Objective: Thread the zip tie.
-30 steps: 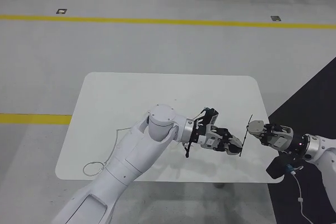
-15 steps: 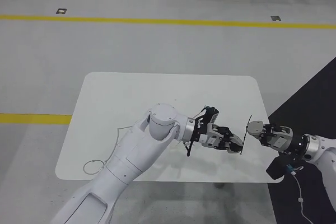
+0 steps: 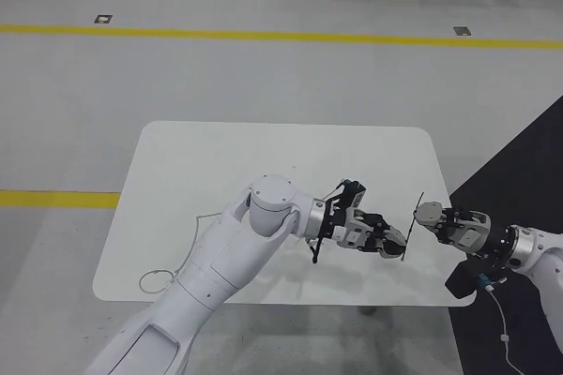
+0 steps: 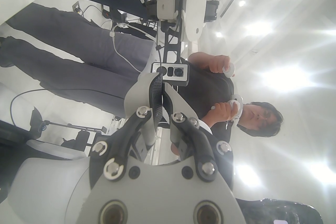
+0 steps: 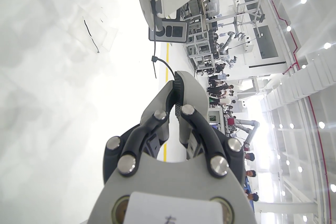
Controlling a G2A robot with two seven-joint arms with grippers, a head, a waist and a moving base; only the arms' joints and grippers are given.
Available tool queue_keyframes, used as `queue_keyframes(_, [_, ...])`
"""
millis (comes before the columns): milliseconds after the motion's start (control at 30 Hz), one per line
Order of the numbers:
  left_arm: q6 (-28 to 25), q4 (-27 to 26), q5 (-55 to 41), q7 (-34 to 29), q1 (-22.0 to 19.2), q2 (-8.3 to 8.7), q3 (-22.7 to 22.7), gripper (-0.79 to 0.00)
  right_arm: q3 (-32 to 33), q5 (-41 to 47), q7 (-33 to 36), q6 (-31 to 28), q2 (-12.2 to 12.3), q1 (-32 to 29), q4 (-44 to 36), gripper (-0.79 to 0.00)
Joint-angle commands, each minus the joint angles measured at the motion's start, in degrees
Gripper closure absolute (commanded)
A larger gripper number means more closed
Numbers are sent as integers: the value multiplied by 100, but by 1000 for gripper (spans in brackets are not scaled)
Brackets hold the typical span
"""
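A thin black zip tie (image 3: 410, 232) hangs in the air over the right part of the white table (image 3: 263, 159), held between both grippers. My left gripper (image 3: 393, 249) is shut on its lower end, and my right gripper (image 3: 421, 217) is shut on its upper part. In the right wrist view the right gripper (image 5: 175, 77) pinches the strap, which curves to the tie's small head (image 5: 154, 59). A straight length runs from the head up to the left gripper (image 5: 155, 25), and a short tail pokes out below the head. In its own view the left gripper (image 4: 159, 79) has its fingers pressed together.
A second thin black strip (image 5: 90, 36) lies flat on the table under the grippers. The table's right edge (image 3: 448, 216) is just beyond the right gripper, with a dark mat (image 3: 535, 159) past it. A person holding controllers stands off to the right of the table.
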Motion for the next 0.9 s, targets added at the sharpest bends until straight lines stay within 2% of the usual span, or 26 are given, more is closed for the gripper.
queue_keyframes(0, [14, -17, 6, -8, 11, 6, 4, 0, -9, 1, 8, 18, 6, -7, 23, 0])
queue_keyframes(600, [105, -46, 22, 12, 0, 30, 54, 0, -65, 14, -20, 48, 70, -87, -69, 0])
queue_keyframes(667, [95, -39, -1, 22, 1, 29, 52, -160, -70, 11, -15, 44, 77, -91, -69, 0])
queue_keyframes(700, [94, -36, -4, 27, 2, 30, 51, -323, -74, 23, -7, 46, 79, -91, -57, 0])
queue_keyframes(767, [103, -30, -6, 27, -7, 34, 46, -379, -84, 39, -1, 57, 84, -80, -48, 0])
queue_keyframes(867, [99, -25, -24, 35, -9, 36, 40, -394, -89, 42, 13, 60, 94, -73, -34, 0])
